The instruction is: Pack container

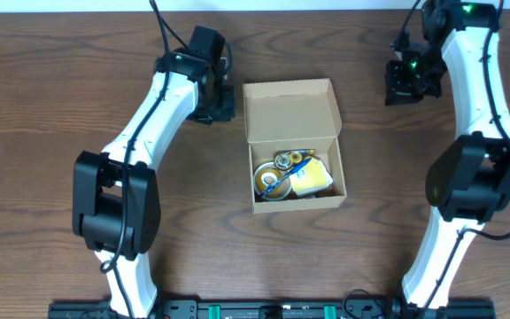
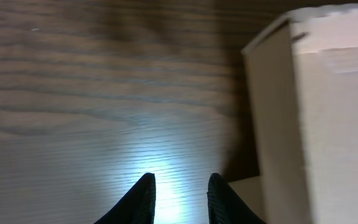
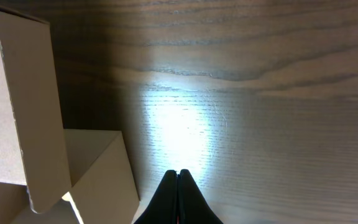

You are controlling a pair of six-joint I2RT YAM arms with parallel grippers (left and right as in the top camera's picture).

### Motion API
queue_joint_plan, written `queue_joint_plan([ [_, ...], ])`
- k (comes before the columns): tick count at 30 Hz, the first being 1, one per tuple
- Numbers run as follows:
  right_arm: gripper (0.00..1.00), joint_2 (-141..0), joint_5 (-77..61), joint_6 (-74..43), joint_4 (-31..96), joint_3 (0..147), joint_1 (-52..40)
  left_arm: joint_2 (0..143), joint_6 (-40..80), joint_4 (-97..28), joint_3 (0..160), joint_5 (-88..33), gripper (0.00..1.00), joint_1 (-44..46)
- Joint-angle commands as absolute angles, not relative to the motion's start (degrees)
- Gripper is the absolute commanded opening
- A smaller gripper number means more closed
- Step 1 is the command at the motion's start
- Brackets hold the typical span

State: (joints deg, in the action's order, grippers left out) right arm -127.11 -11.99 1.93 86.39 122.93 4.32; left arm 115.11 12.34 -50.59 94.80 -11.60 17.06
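Listing, big to small:

1. Table (image 1: 51,53): dark wood-grain top, carries everything.
2. Left arm (image 1: 149,115), right arm (image 1: 481,80): white w/ black joints, one reaching in from each side.
3. Container (image 1: 264,202): tan cardboard box, centre of table, betw. the two arms. Lid flap (image 1: 290,111) is thrown back on the far side and the compartment is open to the top. Judged light, thin-walled, semi-stiff; walls prob. buckle if pinched hard, and the box could skid on the smooth wood. Best hold is prob. the flap's free edge, to fold it over, w/ the other gripper steadying a side wall. Avoid squeezing the body.
4. Left gripper (image 2: 180,180): just beside the flap's left edge, low over the table. Fingers part-open w/ a clear gap, nothing in it.
5. Right gripper (image 3: 179,174): well apart from the box, off its far right corner. Fingers pressed together, empty.
6. Contents, all inside: yellow pack (image 1: 312,177) on the right, two tape rolls (image 1: 273,182) on the left, and a blue pen (image 1: 296,167) lying aslant over them. Detail too small to tell more.
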Motion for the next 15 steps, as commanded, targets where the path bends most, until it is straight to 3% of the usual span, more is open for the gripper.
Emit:
queue_joint_plan([
  [1, 0.01, -126.78, -12.51, 3.51, 85.58, 121.27, 2.52, 117.47, 10.17, -51.44, 96.14, -8.43, 0.29, 15.25],
  [3, 0.01, -126.78, -13.43, 3.77, 83.90, 119.50, 1.74, 118.52, 9.78, -51.68, 96.14, -9.23, 0.27, 14.61],
  [7, 0.01, -126.78, -15.94, 4.34, 78.11, 113.91, 0.64, 121.49, 9.39, -51.24, 96.16, -10.13, 0.05, 14.48],
  [15, 0.01, -126.78, -27.77, 6.48, 67.79, 106.63, 1.21, 123.09, 7.92, -48.49, 97.49, -20.27, 0.06, 13.04],
])
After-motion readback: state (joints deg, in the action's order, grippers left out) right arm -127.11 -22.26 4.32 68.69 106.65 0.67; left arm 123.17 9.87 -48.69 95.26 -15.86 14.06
